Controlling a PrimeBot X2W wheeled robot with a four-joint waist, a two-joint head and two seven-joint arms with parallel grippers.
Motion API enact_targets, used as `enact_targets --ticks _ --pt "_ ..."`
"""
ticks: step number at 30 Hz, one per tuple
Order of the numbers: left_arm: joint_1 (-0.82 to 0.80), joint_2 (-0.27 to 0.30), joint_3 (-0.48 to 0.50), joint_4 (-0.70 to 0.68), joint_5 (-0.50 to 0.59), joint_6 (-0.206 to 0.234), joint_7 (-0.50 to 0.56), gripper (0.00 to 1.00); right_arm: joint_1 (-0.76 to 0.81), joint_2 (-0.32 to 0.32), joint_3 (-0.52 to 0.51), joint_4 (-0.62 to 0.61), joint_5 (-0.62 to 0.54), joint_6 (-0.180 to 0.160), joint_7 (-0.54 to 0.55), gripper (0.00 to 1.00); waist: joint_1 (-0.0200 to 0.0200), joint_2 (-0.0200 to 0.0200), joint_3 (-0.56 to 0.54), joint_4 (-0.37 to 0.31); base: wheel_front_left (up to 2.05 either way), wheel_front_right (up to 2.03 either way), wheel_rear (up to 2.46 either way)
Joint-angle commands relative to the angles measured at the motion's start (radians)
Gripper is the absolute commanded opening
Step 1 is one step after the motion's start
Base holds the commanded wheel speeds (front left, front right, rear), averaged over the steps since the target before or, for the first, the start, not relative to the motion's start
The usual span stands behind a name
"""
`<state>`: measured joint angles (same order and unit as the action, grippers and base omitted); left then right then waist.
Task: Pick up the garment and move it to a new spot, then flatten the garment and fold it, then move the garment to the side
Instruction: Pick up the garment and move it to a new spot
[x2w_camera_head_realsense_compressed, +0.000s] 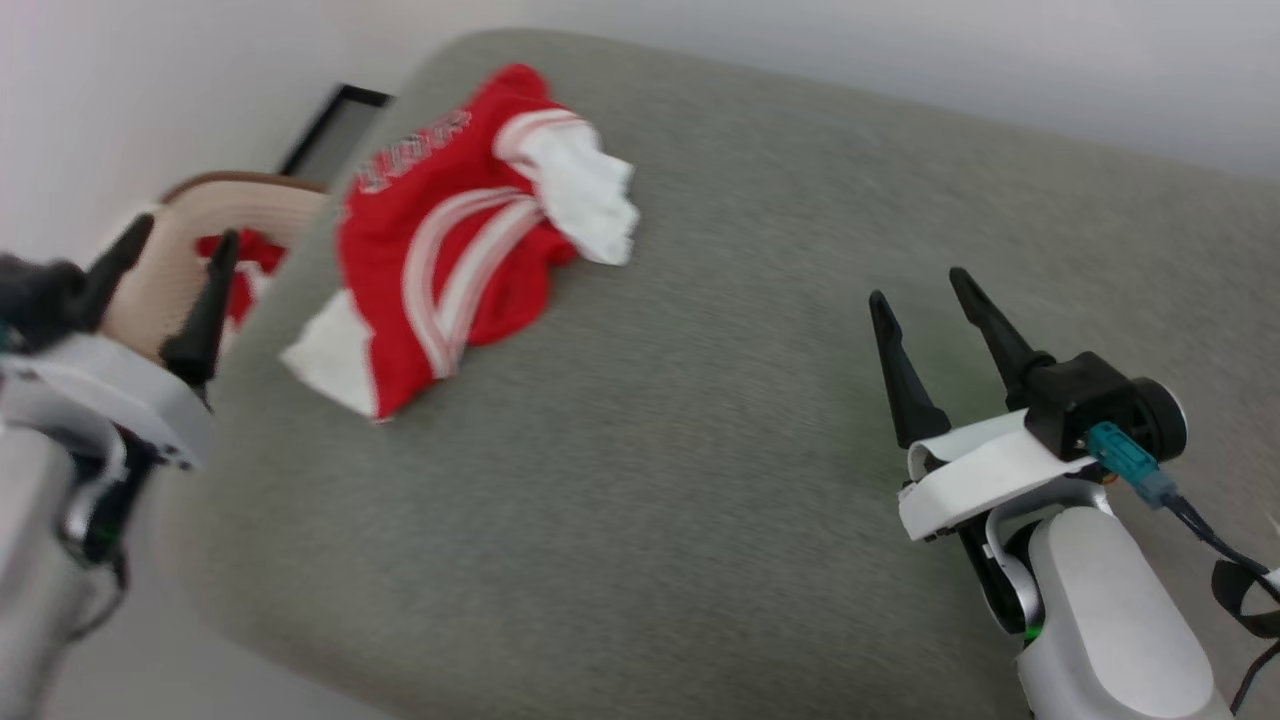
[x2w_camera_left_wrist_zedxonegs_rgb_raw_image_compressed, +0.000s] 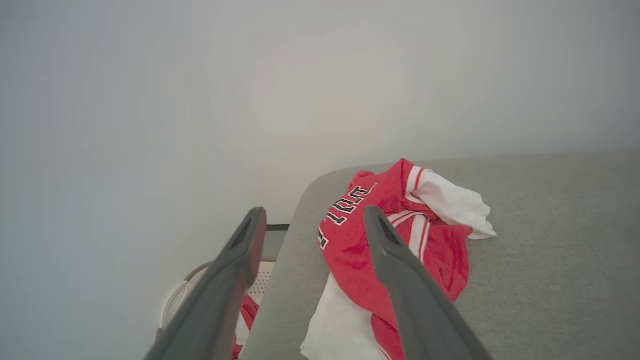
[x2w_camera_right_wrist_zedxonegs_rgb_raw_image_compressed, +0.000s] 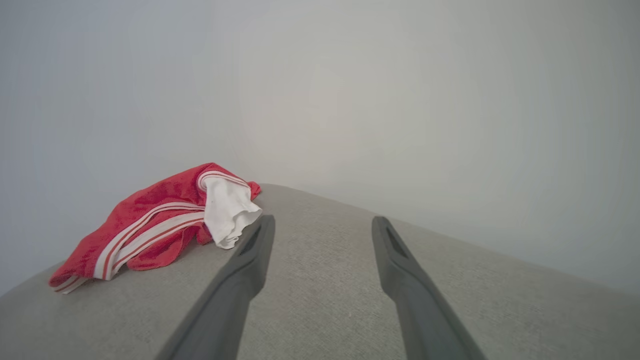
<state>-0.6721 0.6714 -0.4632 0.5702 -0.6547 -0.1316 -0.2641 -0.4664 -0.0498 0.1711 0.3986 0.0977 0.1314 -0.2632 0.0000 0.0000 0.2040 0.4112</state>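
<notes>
Right gripper (x2w_camera_head_realsense_compressed: 918, 285): over the right part of the cushion (x2w_camera_head_realsense_compressed: 700, 480), fingers spread wide, holding nothing. Left gripper (x2w_camera_head_realsense_compressed: 187, 230): just off the cushion's left edge, fingers equally wide apart, also empty.

Garment (x2w_camera_head_realsense_compressed: 440, 250): crumpled heap at the cushion's far left corner, well apart from both grippers. Red body uppermost, white-and-red striped trim running across it. One white sleeve lies bunched on its right side; another white part reaches the left edge at the near side. Black white-outlined lettering shows partly, letters unreadable.

Basket (x2w_camera_head_realsense_compressed: 250, 182): beige, beside the cushion's left edge, lower down, with a red cloth (x2w_camera_head_realsense_compressed: 250, 262) inside. Head view is blurred.
</notes>
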Motion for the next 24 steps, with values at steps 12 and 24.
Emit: enact_targets --ticks 12,24 --pt "-0.230 0.384 -0.470 -0.109 -0.592 0.002 0.279 1.00 0.010 0.000 0.080 -0.174 0.027 -0.001 -0.001 1.00 0.0000 0.0000 0.273 -0.391 0.00 0.00 0.00" --pt "-0.290 0.505 -0.638 -0.066 -0.750 0.002 0.337 1.00 0.036 0.001 0.124 -0.276 0.021 -0.001 -0.001 1.00 0.0000 0.0000 0.351 -0.495 0.00 0.00 0.00"
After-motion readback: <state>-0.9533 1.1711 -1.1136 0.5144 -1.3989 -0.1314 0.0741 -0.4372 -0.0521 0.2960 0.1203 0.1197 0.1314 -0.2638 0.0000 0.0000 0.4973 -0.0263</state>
